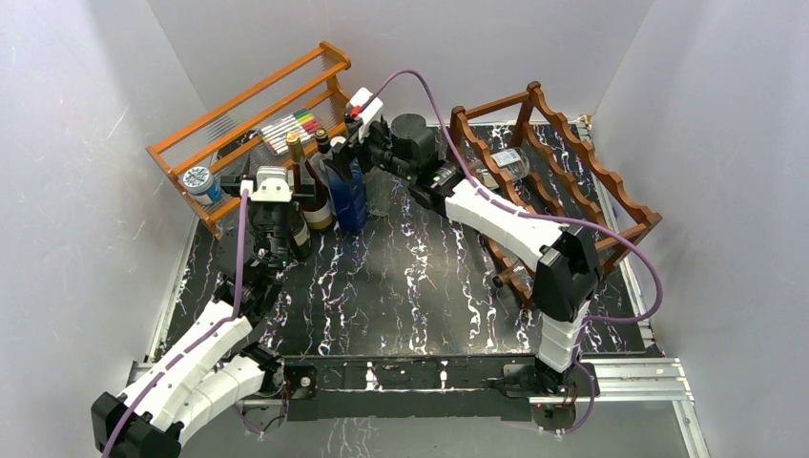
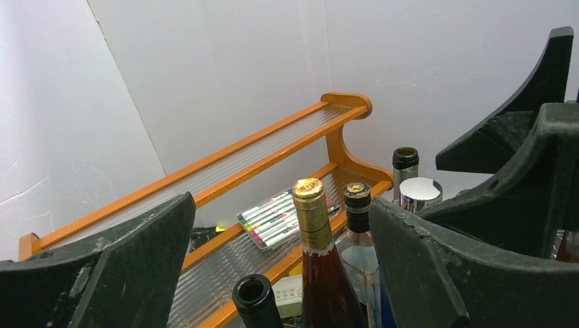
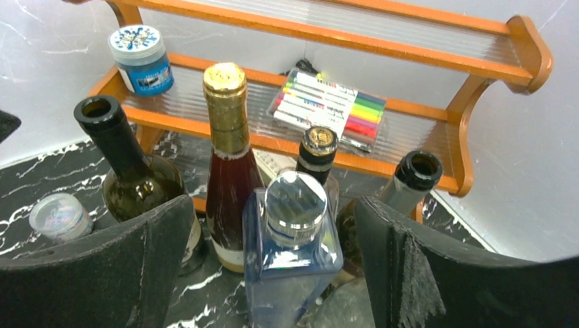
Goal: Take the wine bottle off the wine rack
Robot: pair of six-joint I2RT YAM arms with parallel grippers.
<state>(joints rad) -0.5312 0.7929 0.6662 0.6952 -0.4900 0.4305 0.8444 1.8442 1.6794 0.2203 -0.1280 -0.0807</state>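
Observation:
The dark reddish-brown wine rack (image 1: pixel 572 181) stands at the right of the table. A clear bottle (image 1: pixel 508 164) lies on its upper tier. My right arm reaches left across the table, away from the rack. My right gripper (image 1: pixel 355 134) (image 3: pixel 273 205) is open and is just short of a square blue bottle with a silver cap (image 3: pixel 293 246) (image 1: pixel 350 196). My left gripper (image 1: pixel 286 196) (image 2: pixel 281 201) is open among standing bottles. A reddish bottle with gold foil (image 2: pixel 314 219) (image 3: pixel 229 137) shows between its fingers, untouched.
A lighter orange rack (image 1: pixel 248 105) at the back left holds a marker pack (image 3: pixel 334 109) and a blue-lidded jar (image 3: pixel 141 58). A dark green open bottle (image 3: pixel 130 164), a black-capped clear bottle (image 3: pixel 317 154) and another open bottle (image 3: pixel 410 181) stand close together. White walls enclose the table.

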